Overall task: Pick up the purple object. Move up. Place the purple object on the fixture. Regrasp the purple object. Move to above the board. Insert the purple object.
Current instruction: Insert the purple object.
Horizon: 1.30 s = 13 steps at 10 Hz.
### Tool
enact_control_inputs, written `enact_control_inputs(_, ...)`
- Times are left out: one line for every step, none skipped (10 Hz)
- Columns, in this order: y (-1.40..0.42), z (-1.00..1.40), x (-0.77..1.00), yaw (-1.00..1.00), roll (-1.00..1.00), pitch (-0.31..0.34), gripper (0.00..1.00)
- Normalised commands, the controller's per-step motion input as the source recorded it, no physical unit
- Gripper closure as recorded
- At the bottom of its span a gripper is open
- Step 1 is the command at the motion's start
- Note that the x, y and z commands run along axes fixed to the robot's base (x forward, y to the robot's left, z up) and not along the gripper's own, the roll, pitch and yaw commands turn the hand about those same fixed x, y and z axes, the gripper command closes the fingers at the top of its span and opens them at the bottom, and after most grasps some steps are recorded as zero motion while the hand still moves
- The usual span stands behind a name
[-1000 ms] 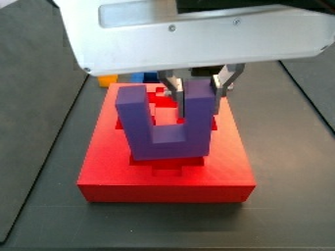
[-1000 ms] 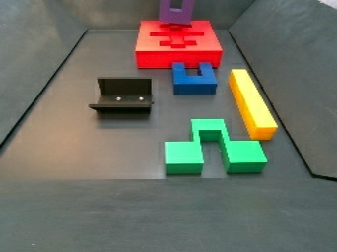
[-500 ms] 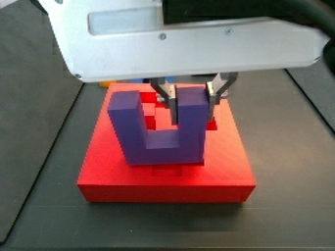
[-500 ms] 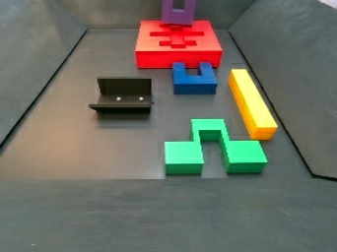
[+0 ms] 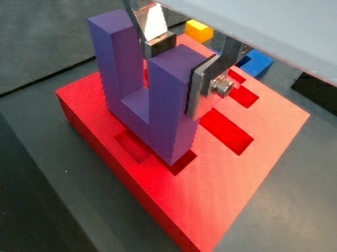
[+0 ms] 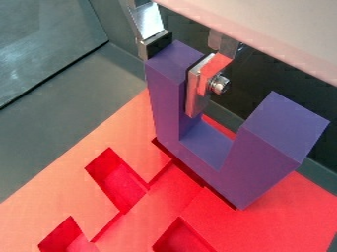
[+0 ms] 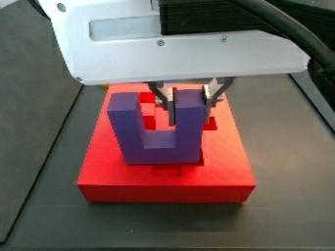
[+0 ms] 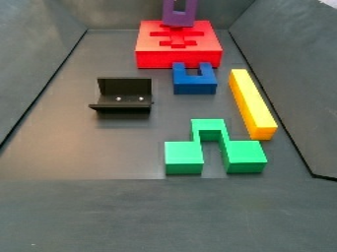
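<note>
The gripper (image 5: 176,54) hangs over the board (image 5: 250,187) with its silver fingers (image 6: 200,84) pinched on one prong of the purple object (image 5: 148,89), a grip that leaves the U's base free to go down first. The object stands upright, prongs up, and in both wrist views its base looks set into one of the darker cutouts (image 6: 116,184) or resting at the mouth of it; how deep it sits I cannot tell. Holding a single prong from above seems meant to keep the piece square to the slot while it is pressed in, so I judge the insertion under way or nearly done. The board lies against the far edge of the tabletop in a side view (image 8: 179,43). The fixture (image 8: 122,95) stands empty toward the left edge, its job apparently done. Nearer the middle sits a blue block (image 8: 195,77), a yellow bar (image 8: 251,101) runs along the right side, and a green block (image 8: 214,149) lies toward the near edge.
</note>
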Motion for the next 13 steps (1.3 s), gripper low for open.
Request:
enact_control_inputs(-0.06,-0.05,0.15,0.00,0.12,0.027,1.00)
enact_control_inputs(-0.04,-0.02,0.09,0.00,0.09,0.006,1.00)
enact_control_inputs(-0.03,-0.03,0.05,0.00,0.09,0.000,1.00)
enact_control_inputs(-0.04,-0.02,0.09,0.00,0.09,0.004,1.00)
enact_control_inputs(-0.05,0.00,0.18,0.00,0.08,0.013,1.00)
enact_control_inputs(-0.03,0.00,0.23,0.00,0.06,0.017,1.00)
enact_control_inputs(-0.02,0.00,0.24,0.00,0.04,0.017,1.00)
enact_control_inputs(-0.03,0.00,0.26,0.00,0.03,0.013,1.00)
enact_control_inputs(-0.02,0.00,0.15,0.00,0.06,0.011,1.00)
enact_control_inputs(0.00,0.00,0.07,0.00,0.10,0.019,1.00)
enact_control_inputs(0.00,-0.07,0.00,0.00,0.14,0.011,1.00)
enact_control_inputs(0.00,-0.15,-0.04,0.00,0.03,0.000,1.00)
enact_control_inputs(0.00,-0.17,-0.02,0.00,0.00,0.000,1.00)
